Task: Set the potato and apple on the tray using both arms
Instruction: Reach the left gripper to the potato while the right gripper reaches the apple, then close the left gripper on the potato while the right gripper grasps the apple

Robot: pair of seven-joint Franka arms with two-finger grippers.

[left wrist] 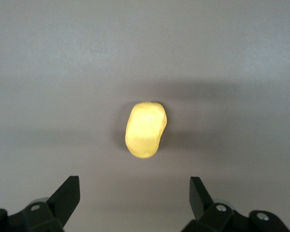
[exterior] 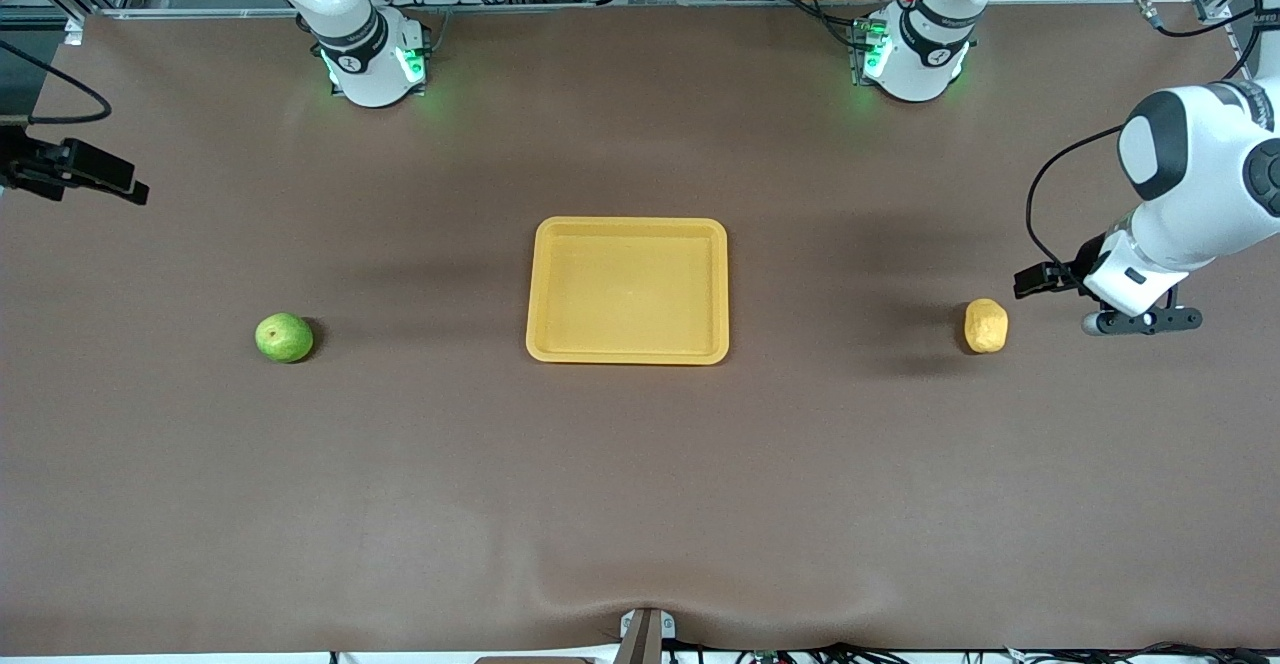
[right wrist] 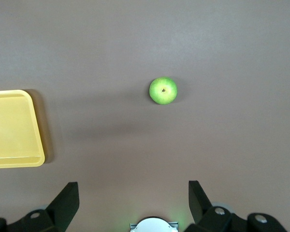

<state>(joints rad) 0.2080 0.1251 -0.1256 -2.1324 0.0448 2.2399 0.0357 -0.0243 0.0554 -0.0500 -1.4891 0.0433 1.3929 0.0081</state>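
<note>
The yellow-orange tray (exterior: 627, 225) lies in the middle of the brown table. The green apple (exterior: 284, 337) sits on the cloth toward the right arm's end, apart from the tray. The yellow-tan potato (exterior: 986, 325) lies toward the left arm's end. My left gripper (exterior: 1143, 321) hangs open and empty over the table beside the potato. Its wrist view shows the potato (left wrist: 145, 129) ahead of the open gripper (left wrist: 134, 193). My right gripper (exterior: 75, 172) is high at the table's right-arm end. It is open (right wrist: 134, 193) and empty, with the apple (right wrist: 163, 90) and tray (right wrist: 17, 163) in its view.
The two arm bases (exterior: 372, 59) (exterior: 915, 54) stand with green lights at the table's edge farthest from the front camera. The right arm's base (right wrist: 153, 224) shows in the right wrist view. A small mount (exterior: 645, 634) sits at the edge nearest the front camera.
</note>
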